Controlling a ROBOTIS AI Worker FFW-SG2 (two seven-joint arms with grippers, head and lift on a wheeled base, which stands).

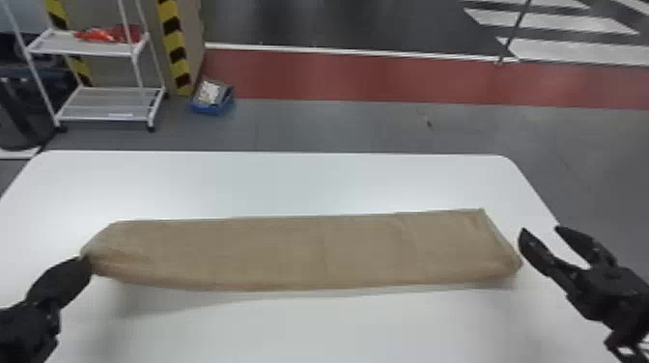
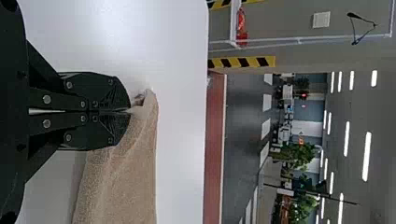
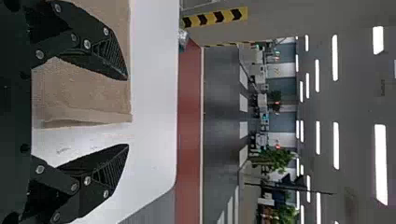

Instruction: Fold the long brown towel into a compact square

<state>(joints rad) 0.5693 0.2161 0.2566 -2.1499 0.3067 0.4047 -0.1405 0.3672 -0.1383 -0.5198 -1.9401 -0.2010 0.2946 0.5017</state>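
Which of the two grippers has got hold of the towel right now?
The left gripper: its fingers are shut on the left end of the brown towel, whereas the right gripper is open near the other end, holding nothing.

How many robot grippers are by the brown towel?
2. The left gripper is pinching the left end of the brown towel, and the right gripper is by its right end, fingers open.
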